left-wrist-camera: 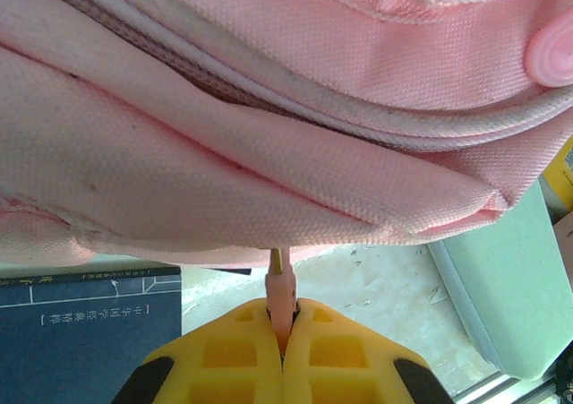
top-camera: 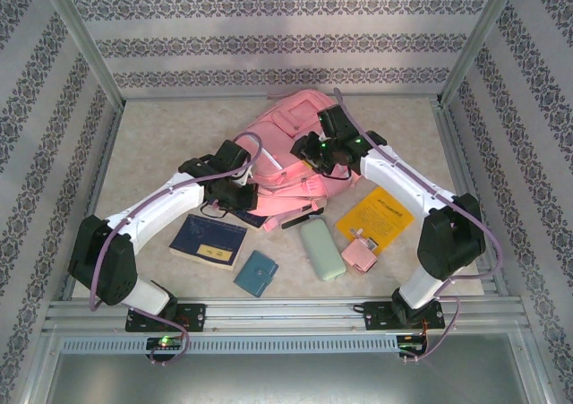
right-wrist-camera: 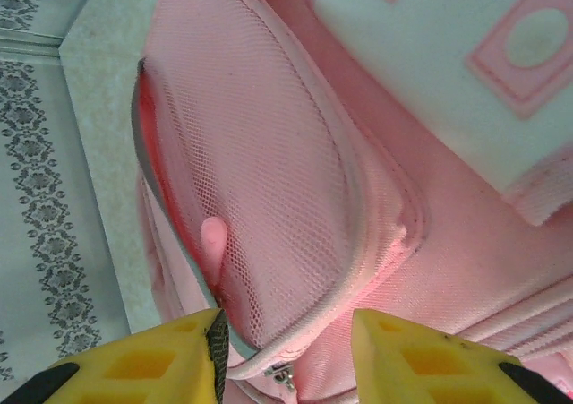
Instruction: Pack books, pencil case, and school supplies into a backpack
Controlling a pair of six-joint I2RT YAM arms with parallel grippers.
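The pink backpack [top-camera: 285,144] lies at the middle back of the table. My left gripper [top-camera: 240,192] is at its near left edge, shut on a pink zipper pull [left-wrist-camera: 281,289] that hangs below the fabric [left-wrist-camera: 269,153]. My right gripper [top-camera: 322,158] is over the bag's right side. Its fingers [right-wrist-camera: 170,359] stand apart on either side of the corner of the mesh side pocket [right-wrist-camera: 269,180]. The left pad touches the pocket's grey rim. In front lie a navy book [top-camera: 209,240], a teal notebook [top-camera: 256,272], the mint pencil case [top-camera: 321,249], a pink squarish item [top-camera: 361,256] and a yellow book [top-camera: 376,218].
Another dark book [top-camera: 243,214] pokes out from under the left gripper. Pink straps [top-camera: 295,198] trail toward the near side. Metal frame rails [top-camera: 286,313] and patterned walls [top-camera: 36,108] ring the table. Bare tabletop [top-camera: 161,135] lies at the back left.
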